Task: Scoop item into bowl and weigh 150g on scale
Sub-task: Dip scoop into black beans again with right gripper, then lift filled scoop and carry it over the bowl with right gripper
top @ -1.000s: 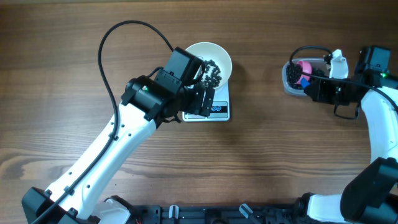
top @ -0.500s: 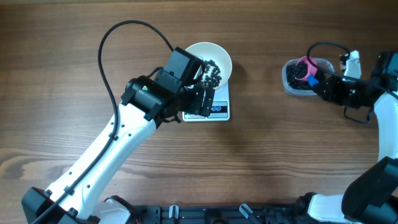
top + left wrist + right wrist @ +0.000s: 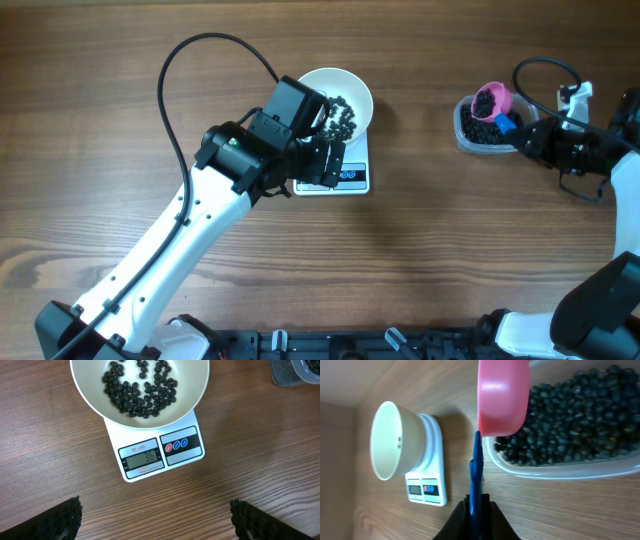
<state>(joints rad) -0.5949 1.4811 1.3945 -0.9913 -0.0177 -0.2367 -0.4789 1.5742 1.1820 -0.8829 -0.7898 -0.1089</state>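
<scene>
A thin layer of black beans [image 3: 142, 390] lies in the white bowl [image 3: 200, 395], which sits on the digital kitchen scale [image 3: 162, 455] with its display reading 36. More beans lie in the clear plastic tub [image 3: 560, 469], well off to the right on the wooden table [image 3: 450, 250]. The left gripper [image 3: 156, 522] hangs above the scale's front edge, jaws spread wide and holding nothing, while the right gripper [image 3: 476, 512] is clamped tight on the blue handle [image 3: 476, 467] of the pink scoop [image 3: 502, 395], which is loaded with beans over the tub's edge nearest the scale.
</scene>
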